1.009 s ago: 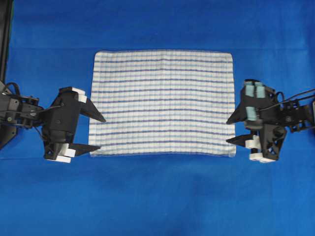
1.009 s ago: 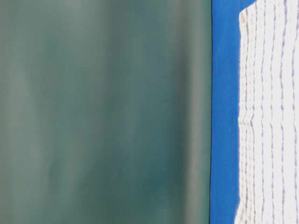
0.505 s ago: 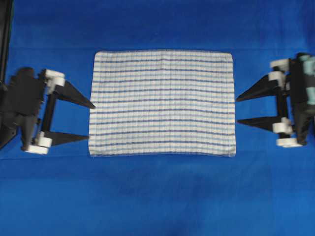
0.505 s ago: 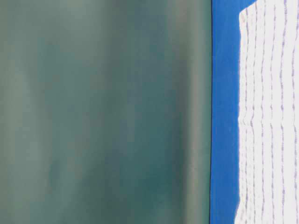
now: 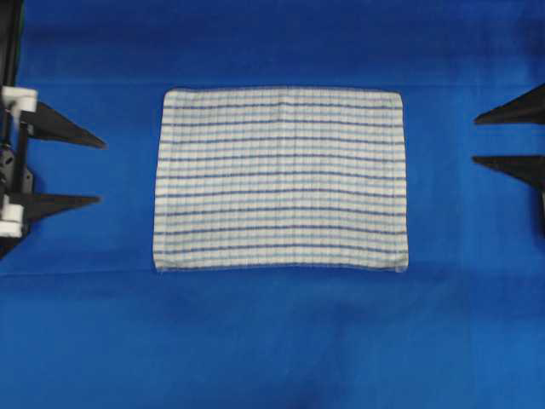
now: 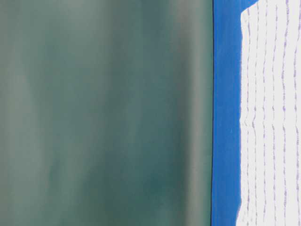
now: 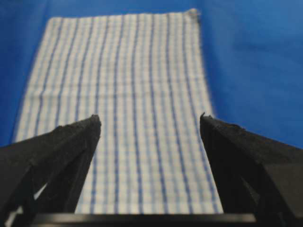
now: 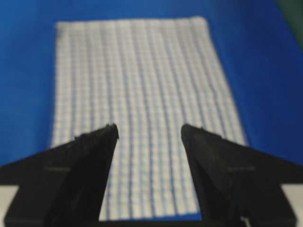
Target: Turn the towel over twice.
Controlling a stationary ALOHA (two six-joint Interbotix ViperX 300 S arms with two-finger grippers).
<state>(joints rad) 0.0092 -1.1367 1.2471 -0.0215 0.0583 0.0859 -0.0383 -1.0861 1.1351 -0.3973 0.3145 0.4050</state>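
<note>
The towel (image 5: 281, 179), white with thin dark-blue and light-blue stripes, lies flat and spread out on the blue cloth in the middle of the overhead view. Its edge runs along the table in the table-level view (image 6: 273, 117). My left gripper (image 5: 100, 172) stands open at the left edge, well clear of the towel's left side, with nothing between its fingers. My right gripper (image 5: 475, 139) is open at the right edge, also apart from the towel. Both wrist views look along the towel (image 7: 137, 94) (image 8: 142, 94) between spread black fingers (image 7: 71, 142) (image 8: 213, 151).
A blue cloth (image 5: 281, 341) covers the whole table. A dark upright frame (image 5: 8, 51) stands at the far left corner. A blurred grey-green wall (image 6: 103, 113) lies behind the table's edge.
Both grippers have drawn back outward from the towel's lower side edges to the frame's edges, staying open. The towel lies flat where it was.
</note>
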